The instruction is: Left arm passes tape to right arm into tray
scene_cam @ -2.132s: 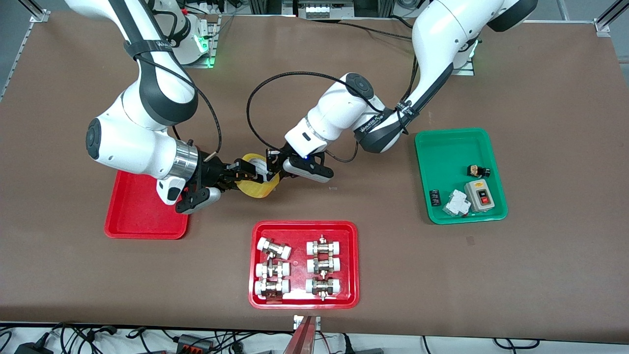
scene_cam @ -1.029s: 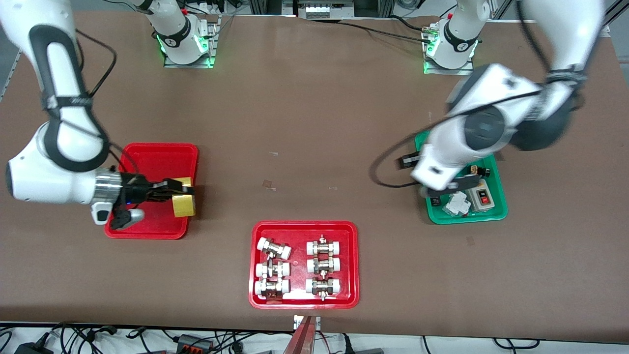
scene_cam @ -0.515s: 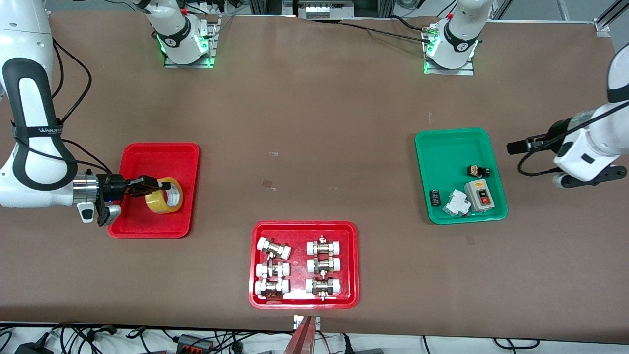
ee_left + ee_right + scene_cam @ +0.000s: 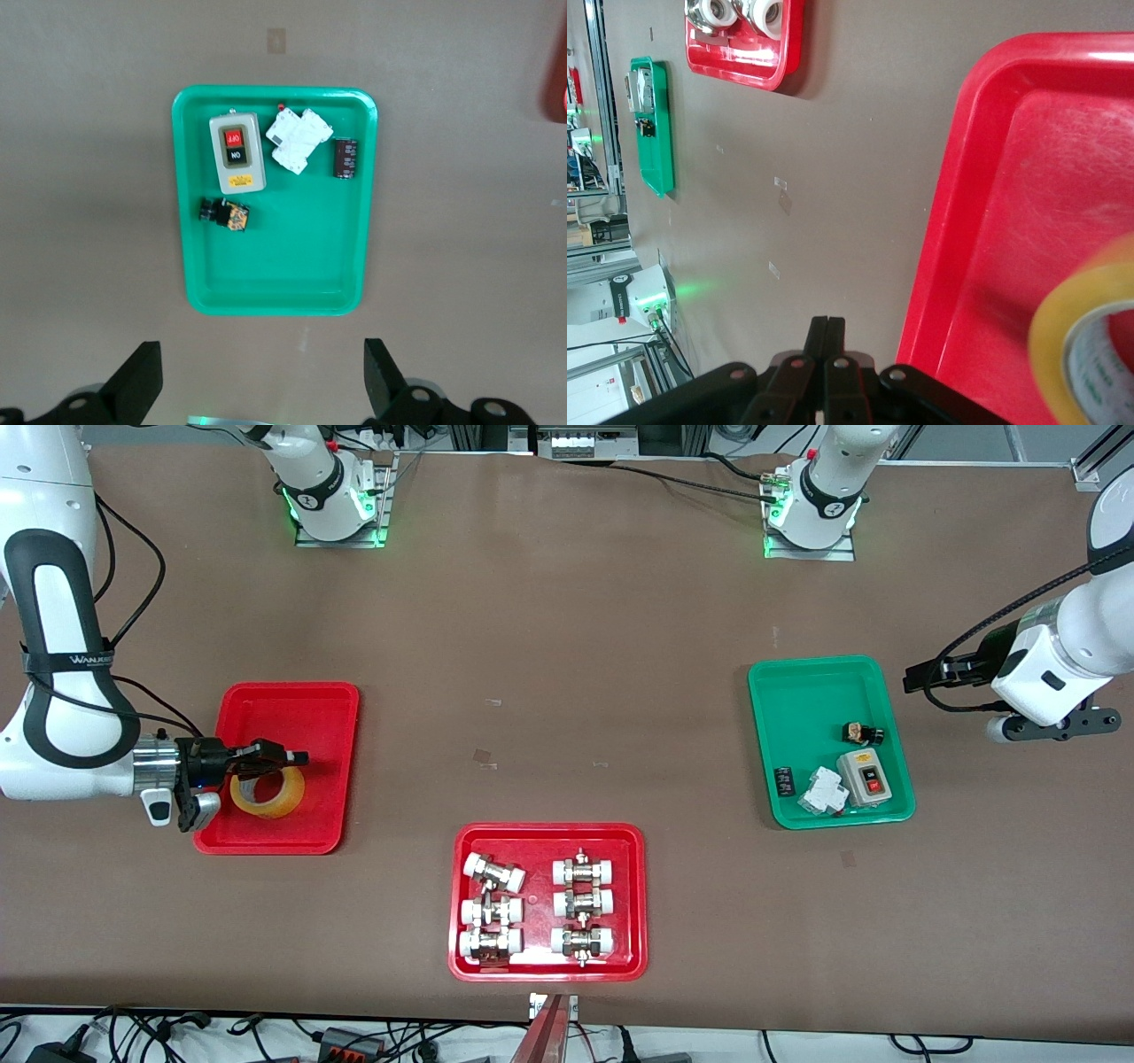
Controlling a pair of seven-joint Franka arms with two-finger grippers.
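We see the tape (image 4: 267,793) lying flat in the plain red tray (image 4: 292,704), its hole facing up, in the part nearer the front camera. The right gripper (image 4: 297,759) hovers just above the tape, jaws shut on nothing. The left gripper (image 4: 261,376) waits above the table beside the green tray (image 4: 802,700), jaws wide apart.

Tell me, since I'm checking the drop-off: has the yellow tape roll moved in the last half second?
Yes. The yellow translucent tape roll now lies flat in the plain red plastic tray, lower and nearer the front camera.
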